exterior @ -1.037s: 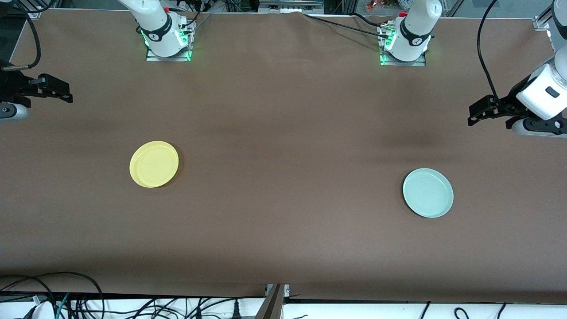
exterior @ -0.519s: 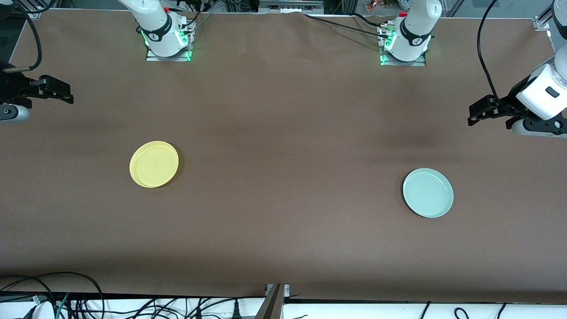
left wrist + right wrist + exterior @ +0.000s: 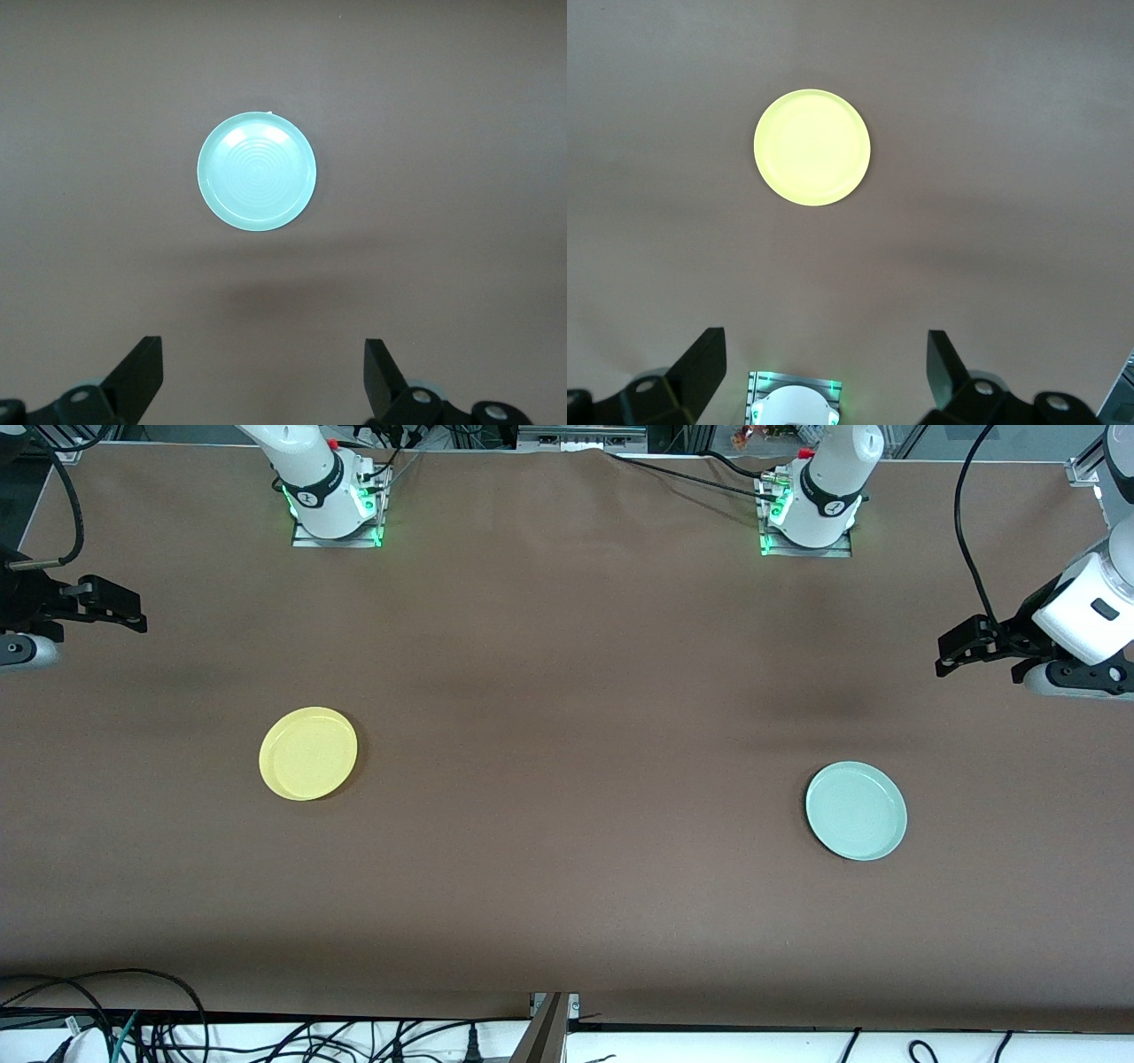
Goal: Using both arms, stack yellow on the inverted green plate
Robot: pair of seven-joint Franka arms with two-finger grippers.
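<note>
Overhead, a long table covered in plain brown cloth (image 3: 567, 691) fills the scene, with two white jointed robot arms bolted at its upper edge on green-lit bases; the right arm's base (image 3: 335, 509) stands toward one end and the left arm's base (image 3: 811, 518) toward the other. A round bright yellow plastic plate (image 3: 308, 754) with a low raised rim lies flat on the cloth, rim upward, toward the right arm's end of the table; a round pale mint-green plastic plate (image 3: 856, 810) of the same size lies flat toward the left arm's end, also rim upward, a little nearer the front camera than the yellow one; the two plates are well apart.

Neither plate is touched by anything. The right arm's black two-finger gripper (image 3: 115, 611) hangs in the air over the outer edge of the table at its own end, clear of the yellow plate; its wrist view shows its fingers (image 3: 700, 363) spread wide with nothing between them, and the yellow plate (image 3: 812, 147) lying on the cloth below. The left arm's black two-finger gripper (image 3: 961, 646) hangs likewise over the table's edge at the other end; its fingers (image 3: 142, 372) are also spread wide and empty, and its wrist view looks down on the green plate (image 3: 257, 172), whose inner face shows faint concentric rings.
</note>
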